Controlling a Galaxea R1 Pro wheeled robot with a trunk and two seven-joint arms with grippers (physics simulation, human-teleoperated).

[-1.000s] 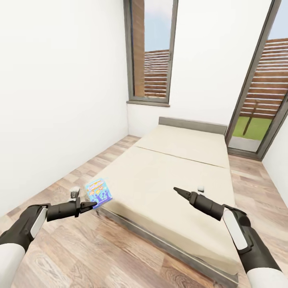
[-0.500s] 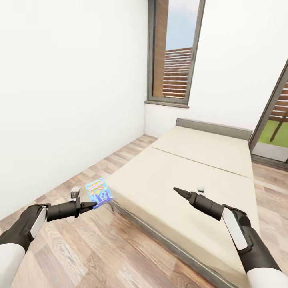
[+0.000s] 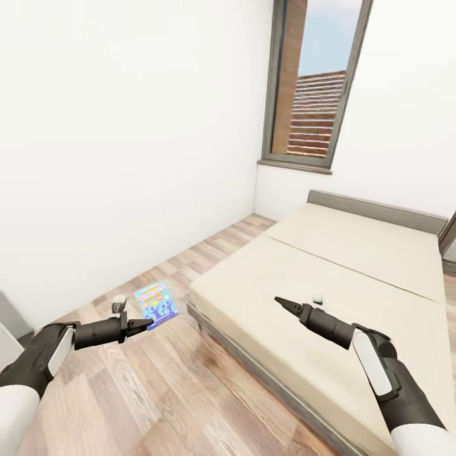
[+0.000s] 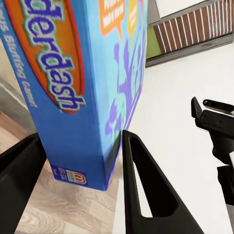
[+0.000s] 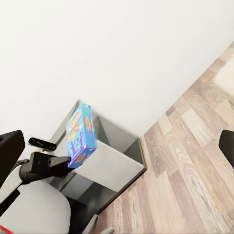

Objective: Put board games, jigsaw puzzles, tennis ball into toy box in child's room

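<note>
A small blue board game (image 3: 156, 303) is clamped upright between the fingers of my left gripper (image 3: 144, 325), low over the wooden floor to the left of the bed (image 3: 354, 266). In the left wrist view the blue box (image 4: 83, 87) sits between both black fingers (image 4: 146, 195). The right wrist view catches the same box (image 5: 80, 135) from across, with the left gripper (image 5: 53, 163) under it. My right gripper (image 3: 280, 300) hovers over the beige mattress near the bed's foot, open and holding nothing; both of its fingers (image 5: 227, 146) show at the picture's edges.
A white wall (image 3: 126, 126) runs along the left, with a tall window (image 3: 316, 82) at the far end. Dark grey furniture (image 5: 114, 156) stands against that wall behind my left arm, and its corner (image 3: 7, 320) shows at the picture's left edge. Wooden floor (image 3: 158, 392) lies between wall and bed.
The whole view has swung to the left, so the bed and window sit further right in the picture. Both arms keep the same pose, and the blue box stays gripped.
</note>
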